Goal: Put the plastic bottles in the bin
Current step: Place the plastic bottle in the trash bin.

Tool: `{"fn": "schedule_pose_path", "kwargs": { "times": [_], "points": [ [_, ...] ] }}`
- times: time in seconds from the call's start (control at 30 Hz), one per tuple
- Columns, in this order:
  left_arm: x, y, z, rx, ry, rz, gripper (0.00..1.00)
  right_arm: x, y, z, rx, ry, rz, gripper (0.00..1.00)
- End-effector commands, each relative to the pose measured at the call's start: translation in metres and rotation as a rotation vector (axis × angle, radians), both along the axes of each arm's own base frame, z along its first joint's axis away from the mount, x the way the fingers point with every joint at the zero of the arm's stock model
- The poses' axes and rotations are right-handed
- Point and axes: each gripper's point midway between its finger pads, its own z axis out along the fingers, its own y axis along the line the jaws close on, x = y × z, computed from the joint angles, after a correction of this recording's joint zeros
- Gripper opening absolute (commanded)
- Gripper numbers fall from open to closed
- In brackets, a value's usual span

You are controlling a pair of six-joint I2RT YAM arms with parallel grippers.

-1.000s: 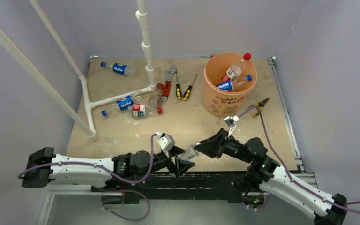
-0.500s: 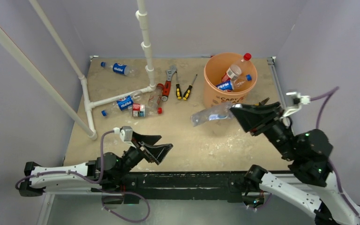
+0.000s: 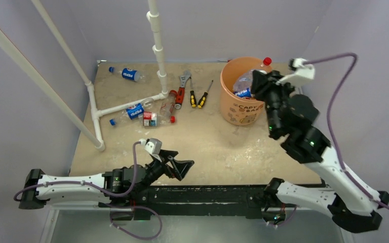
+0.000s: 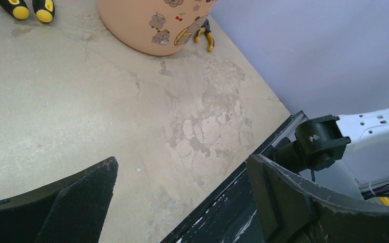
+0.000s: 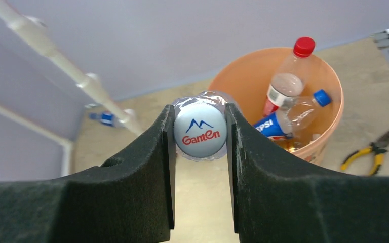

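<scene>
A white-capped bottle is clamped in the right claw over the bin (two are inside); several bottles are left well leftward; the left claw is spread, empty.

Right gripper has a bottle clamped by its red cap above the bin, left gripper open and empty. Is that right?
The cap is not red: the right wrist view shows the right gripper shut on a bottle with a pale cap printed Ganten. The rest holds: it is above the bin, and the left gripper is open and empty.
</scene>
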Motion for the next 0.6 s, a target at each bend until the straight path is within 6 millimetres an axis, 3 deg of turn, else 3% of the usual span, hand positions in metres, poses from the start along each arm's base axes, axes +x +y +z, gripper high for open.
{"fn": "schedule_pose_path", "kwargs": {
  "times": [0.0,0.07,0.2,0.4,0.57],
  "points": [
    [0.0,-0.008,0.022,-0.041,0.001,-0.006,0.99,0.025,-0.022,0.014,-0.071,-0.008,-0.196,0.0],
    [0.0,-0.009,0.02,-0.043,0.004,-0.007,0.99,0.047,-0.029,0.016,-0.082,0.0,-0.216,0.0],
    [-0.001,-0.01,0.018,-0.046,0.01,-0.013,0.98,0.097,-0.04,-0.002,-0.089,0.07,-0.192,0.0],
    [-0.003,-0.008,0.016,-0.056,0.016,-0.02,0.98,0.136,-0.042,-0.034,-0.07,0.143,-0.185,0.0],
    [-0.004,-0.007,0.015,-0.053,0.019,-0.025,0.98,0.156,-0.049,-0.068,-0.074,0.211,-0.184,0.0]
  ]
}}
